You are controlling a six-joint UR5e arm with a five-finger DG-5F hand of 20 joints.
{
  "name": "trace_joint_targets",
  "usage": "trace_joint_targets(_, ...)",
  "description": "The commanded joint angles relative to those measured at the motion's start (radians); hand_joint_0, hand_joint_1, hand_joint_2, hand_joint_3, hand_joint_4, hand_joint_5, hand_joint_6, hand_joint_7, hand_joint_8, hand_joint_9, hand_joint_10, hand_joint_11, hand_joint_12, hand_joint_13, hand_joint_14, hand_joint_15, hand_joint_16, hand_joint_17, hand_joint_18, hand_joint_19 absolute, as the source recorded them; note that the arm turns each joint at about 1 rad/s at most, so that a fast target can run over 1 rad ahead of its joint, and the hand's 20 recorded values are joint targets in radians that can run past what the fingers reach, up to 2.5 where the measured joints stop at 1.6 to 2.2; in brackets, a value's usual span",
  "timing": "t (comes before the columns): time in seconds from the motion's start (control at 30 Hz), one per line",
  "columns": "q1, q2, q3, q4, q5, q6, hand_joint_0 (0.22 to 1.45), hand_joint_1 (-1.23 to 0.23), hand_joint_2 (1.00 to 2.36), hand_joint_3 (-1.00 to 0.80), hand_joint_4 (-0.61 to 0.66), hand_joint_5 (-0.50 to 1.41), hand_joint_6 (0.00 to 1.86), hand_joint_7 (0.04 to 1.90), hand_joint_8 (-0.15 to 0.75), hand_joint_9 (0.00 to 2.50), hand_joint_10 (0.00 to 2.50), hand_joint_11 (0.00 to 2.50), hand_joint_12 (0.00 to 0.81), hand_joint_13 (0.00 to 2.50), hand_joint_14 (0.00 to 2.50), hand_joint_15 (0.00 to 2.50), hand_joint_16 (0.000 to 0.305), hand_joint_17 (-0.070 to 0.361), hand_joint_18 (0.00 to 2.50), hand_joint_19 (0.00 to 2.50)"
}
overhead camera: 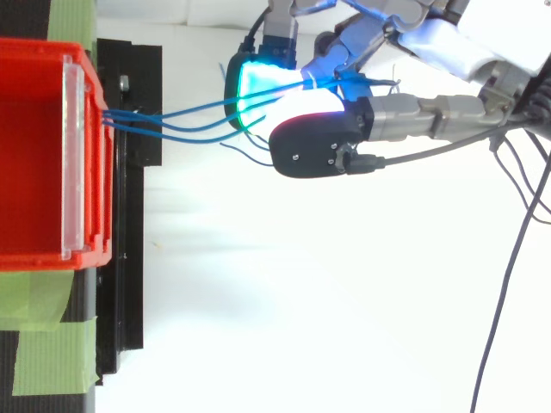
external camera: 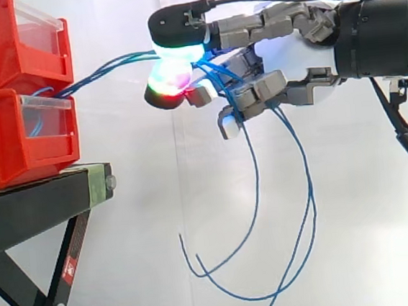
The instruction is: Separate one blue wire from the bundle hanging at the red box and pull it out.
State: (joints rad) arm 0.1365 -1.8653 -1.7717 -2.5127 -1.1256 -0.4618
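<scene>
Curtain, white, behind the robot hand and everything else. Black bench lower down, out past the fingertips and well apart from them, carrying two red bins stacked one on the other, fronts turned toward the robot hand, each with a clear plastic panel across the front. Robot hand about level with the seam between the bins, pointing at them, touching neither. Closed on blue wires: thumb and fingers curled in, glowing fingertips pressed toward each other with the strands between, one pad white-cyan on top, another red and green just beneath. Several strands in the grip rather than a single one. Blue wires stretched in a narrow fan from the lower bin's front across the gap to the fingertips, then on through the curled fingers and out under the palm, free ends hanging in long loops below. Green tape on the bench beside the bins, well apart from the robot hand.
</scene>
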Motion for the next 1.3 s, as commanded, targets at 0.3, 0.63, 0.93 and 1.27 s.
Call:
trace_joint_targets(0.3,0.0,0.0,0.0,0.0,0.001,-0.001,0.56,-0.66,1.0,-0.46,0.2,-0.21,0.81,1.11,0.349,1.09,0.02,1.34,0.347,1.25,1.19,1.31,0.051,0.114,0.86,1.15)
trace_joint_targets(0.63,-0.002,0.0,0.0,0.0,0.0,-0.001,0.58,-0.48,1.0,-0.5,0.21,-0.18,0.78,1.13,0.356,1.19,0.02,1.34,0.324,1.32,1.15,1.33,0.049,0.111,0.92,1.16)
trace_joint_targets(0.93,0.0,0.0,0.0,0.0,0.0,-0.001,0.62,-0.68,1.03,-0.23,0.17,-0.18,0.83,1.14,0.369,1.25,0.02,1.39,0.333,1.36,1.14,1.36,0.046,0.103,0.96,1.19)
trace_joint_targets(1.27,0.0,0.0,0.0,0.0,0.0,-0.006,0.56,-0.76,1.01,-0.34,0.2,-0.19,0.82,1.18,0.352,1.21,0.02,1.36,0.342,1.33,1.17,1.37,0.048,0.109,0.96,1.21)
